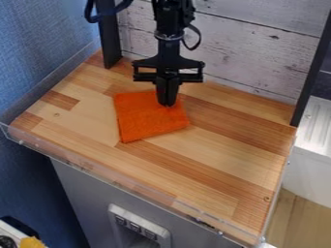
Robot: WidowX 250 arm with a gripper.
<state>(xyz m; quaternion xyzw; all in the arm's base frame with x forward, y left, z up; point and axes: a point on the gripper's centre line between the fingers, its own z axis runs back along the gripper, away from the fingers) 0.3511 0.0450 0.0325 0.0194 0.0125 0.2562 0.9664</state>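
The black gripper hangs down from the top of the view, its two fingers together and pointing down. Its tips are at the upper right part of an orange cloth, touching it or just above it. The cloth lies spread nearly flat in a rough square on the wooden table, left of the middle. Part of its upper right edge is hidden behind the gripper. Whether any fabric is pinched between the tips cannot be made out.
The wooden tabletop has a low clear rim along its front and left. Dark posts stand at the back left and back right, before a whitish plank wall. A white ribbed surface lies beyond the right edge.
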